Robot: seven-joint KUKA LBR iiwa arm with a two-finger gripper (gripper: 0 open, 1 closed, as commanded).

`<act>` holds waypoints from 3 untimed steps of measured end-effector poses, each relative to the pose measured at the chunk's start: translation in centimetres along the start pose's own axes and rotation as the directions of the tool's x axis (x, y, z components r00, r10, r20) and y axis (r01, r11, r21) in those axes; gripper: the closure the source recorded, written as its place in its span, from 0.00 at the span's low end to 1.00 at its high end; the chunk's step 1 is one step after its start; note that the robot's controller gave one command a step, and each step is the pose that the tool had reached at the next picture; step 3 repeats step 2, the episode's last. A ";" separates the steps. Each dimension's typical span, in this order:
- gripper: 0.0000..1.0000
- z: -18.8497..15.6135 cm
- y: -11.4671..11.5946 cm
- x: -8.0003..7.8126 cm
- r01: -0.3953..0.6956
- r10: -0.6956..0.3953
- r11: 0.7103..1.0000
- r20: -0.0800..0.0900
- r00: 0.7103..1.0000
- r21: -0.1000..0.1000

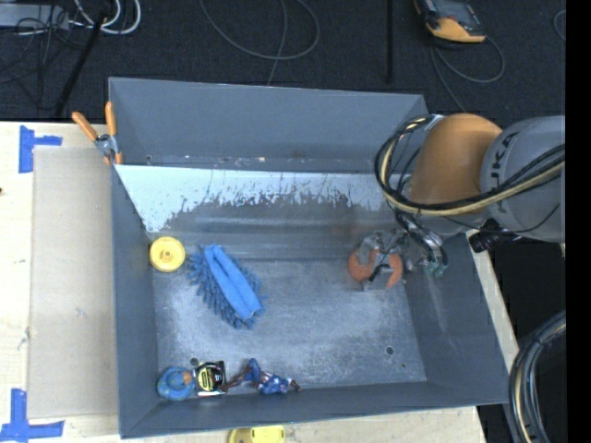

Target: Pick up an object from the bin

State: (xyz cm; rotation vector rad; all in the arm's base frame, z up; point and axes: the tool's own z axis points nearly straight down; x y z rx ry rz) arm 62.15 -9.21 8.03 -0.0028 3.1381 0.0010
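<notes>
My gripper (379,264) is low over the right side of the bin floor, under the arm's orange cover. Small orange-brown rounded shapes show at its fingers, at the right of the bin. Whether they are part of the fingers, and whether anything is clamped or touched there, I cannot tell. The loose things lie well to the left of the gripper.
A blue bristly brush (226,286) lies left of centre, with a yellow round disc (167,254) beside it. Along the front wall lie a yellow-and-black tape measure (209,377), a blue round piece (173,383) and a small blue-and-brown thing (263,379).
</notes>
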 end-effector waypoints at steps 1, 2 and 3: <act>1.00 0.0 0.0 0.0 0.000 0.000 1.000 0.000 1.000 0.000; 1.00 -20.3 0.7 1.2 0.042 -0.042 0.999 0.000 0.999 0.001; 1.00 -20.3 0.7 1.2 0.042 -0.042 0.999 0.000 0.999 0.001</act>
